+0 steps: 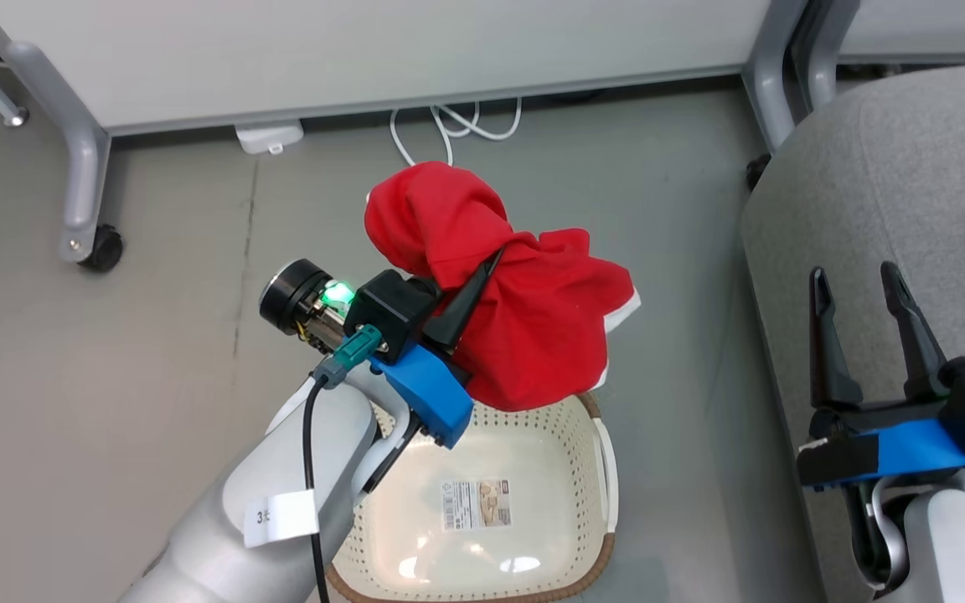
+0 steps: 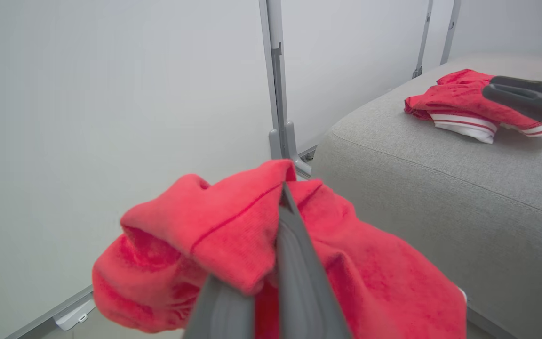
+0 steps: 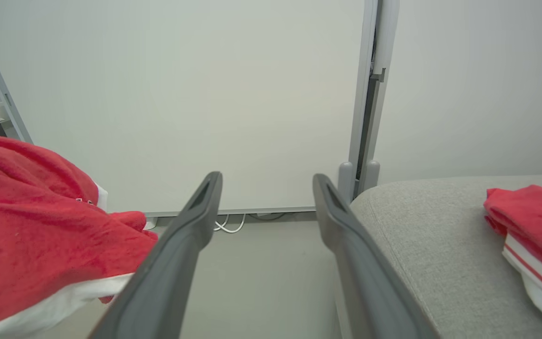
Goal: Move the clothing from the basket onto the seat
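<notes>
Left tool: the left tool (image 1: 491, 264) is clamped tight on the red garment (image 1: 533, 327), with fabric bunched round both fingers.
Red garment: it's up in the air, hanging over the far rim of the basket (image 1: 570, 469), and white trim peeks out on its right side.
Basket: it sits on the floor (image 1: 156, 377), close to the seat (image 1: 885, 167). The bottom that shows carries a paper label (image 1: 476, 503) and some glare. The far-left corner is hidden behind the forearm.
Right tool: the right tool (image 1: 854, 276) has its fingers spread wide with nothing between them, and it hovers over the seat's edge.
Head view: this is where we get the basket and its label.
Left wrist view: here's the pinch up close, a fold of red caught between the fingers. Beyond it a second garment (image 2: 459, 106) lies on the seat, red with white striped trim, well apart from the held one. A dark finger of the right tool crosses in front of it.
Right wrist view: the held garment is at the left and the second garment at the right edge on the seat. White cables (image 3: 228, 226) lie on the floor by the wall, between the open fingers.
</notes>
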{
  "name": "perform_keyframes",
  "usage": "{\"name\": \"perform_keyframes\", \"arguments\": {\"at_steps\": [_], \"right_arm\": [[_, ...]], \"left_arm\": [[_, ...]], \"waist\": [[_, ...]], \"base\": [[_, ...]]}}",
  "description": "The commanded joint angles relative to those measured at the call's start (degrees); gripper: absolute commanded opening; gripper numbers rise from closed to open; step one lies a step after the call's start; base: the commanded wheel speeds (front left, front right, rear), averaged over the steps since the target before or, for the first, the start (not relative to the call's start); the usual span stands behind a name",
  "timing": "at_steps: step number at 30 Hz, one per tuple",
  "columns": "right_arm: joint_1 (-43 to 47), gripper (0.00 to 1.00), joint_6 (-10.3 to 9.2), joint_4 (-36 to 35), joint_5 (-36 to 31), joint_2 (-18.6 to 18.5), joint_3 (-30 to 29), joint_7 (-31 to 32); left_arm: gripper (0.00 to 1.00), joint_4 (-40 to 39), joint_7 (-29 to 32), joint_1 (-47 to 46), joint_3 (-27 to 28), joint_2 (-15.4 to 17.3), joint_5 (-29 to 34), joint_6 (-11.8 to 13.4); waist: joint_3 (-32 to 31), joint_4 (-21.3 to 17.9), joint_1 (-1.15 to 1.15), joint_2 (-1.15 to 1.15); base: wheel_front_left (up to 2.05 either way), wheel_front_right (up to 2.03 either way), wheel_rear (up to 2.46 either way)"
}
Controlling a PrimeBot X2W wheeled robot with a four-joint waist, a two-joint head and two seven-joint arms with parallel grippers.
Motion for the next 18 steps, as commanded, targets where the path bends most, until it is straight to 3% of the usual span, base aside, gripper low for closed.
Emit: {"name": "perform_keyframes", "arguments": {"at_steps": [1,18], "right_arm": [[1.28,1.0,0.01,0.2,0.22,0.21,-0.19,-0.04],[5.66,1.0,0.01,1.12,0.49,0.56,-1.38,-0.03]], "left_arm": [[0.0,-0.71,-0.29,-0.33,0.3,0.16,0.54,-0.08],[0.0,-3.93,-0.28,-2.28,-1.32,0.18,0.68,-0.08]], "waist": [[-1.51,0.23,0.01,0.0],[-7.01,0.86,0.01,0.0]], "base": [[0.0,0.0,0.0],[0.0,0.0,0.0]]}}
